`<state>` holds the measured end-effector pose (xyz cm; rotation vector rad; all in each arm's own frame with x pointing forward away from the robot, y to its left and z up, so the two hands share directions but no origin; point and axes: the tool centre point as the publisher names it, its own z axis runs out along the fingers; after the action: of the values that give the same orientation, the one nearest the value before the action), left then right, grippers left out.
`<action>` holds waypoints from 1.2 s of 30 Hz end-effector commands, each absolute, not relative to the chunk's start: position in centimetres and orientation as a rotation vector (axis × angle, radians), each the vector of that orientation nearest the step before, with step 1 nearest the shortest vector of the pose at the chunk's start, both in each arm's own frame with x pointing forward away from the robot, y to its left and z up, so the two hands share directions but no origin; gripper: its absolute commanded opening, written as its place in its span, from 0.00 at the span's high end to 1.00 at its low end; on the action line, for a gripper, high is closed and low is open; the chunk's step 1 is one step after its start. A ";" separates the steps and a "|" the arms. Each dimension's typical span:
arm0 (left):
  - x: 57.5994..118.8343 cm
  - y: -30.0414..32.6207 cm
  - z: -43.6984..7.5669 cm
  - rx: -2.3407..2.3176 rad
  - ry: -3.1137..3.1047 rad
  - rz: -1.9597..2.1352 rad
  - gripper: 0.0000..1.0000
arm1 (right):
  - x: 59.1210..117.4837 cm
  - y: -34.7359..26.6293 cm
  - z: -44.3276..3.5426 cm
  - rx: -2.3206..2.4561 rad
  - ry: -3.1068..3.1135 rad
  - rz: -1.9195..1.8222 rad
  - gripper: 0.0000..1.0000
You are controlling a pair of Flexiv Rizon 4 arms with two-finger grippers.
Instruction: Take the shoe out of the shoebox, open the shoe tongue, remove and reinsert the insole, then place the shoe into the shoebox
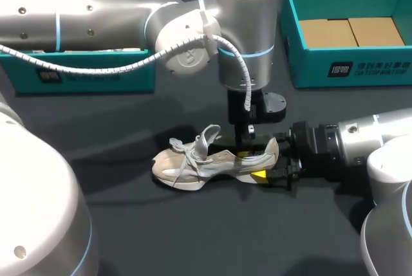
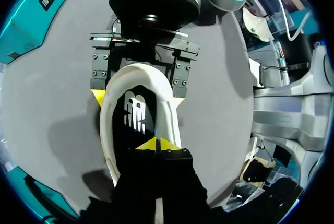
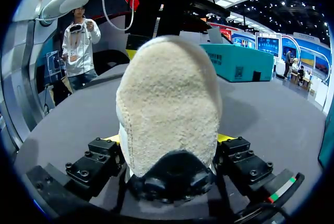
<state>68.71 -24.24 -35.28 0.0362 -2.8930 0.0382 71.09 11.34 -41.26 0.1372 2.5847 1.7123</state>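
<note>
Right wrist view: shoe [image 3: 167, 98] heel hides most of left claw.

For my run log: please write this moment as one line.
shoe: on table | right tool: shut on shoe heel | left tool: shut, over insole | insole: in shoe
</note>
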 end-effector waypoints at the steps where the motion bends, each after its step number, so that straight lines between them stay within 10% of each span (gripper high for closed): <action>1: 68.8 -24.0 -36.2 0.040 -2.885 0.032 1.00 | 71.1 11.4 -41.3 0.140 2.588 1.706 1.00; 26: 67.6 -20.4 -38.0 0.008 -2.860 0.030 1.00 | 71.1 11.4 -41.3 0.140 2.588 1.706 1.00; 36: 66.8 -21.0 -38.7 -0.006 -2.936 0.060 0.70 | 71.1 11.4 -41.3 0.140 2.588 1.706 1.00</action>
<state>67.81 -20.96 -38.42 -0.0137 -2.9086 0.0530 71.06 11.34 -41.27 0.1361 2.5849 1.7117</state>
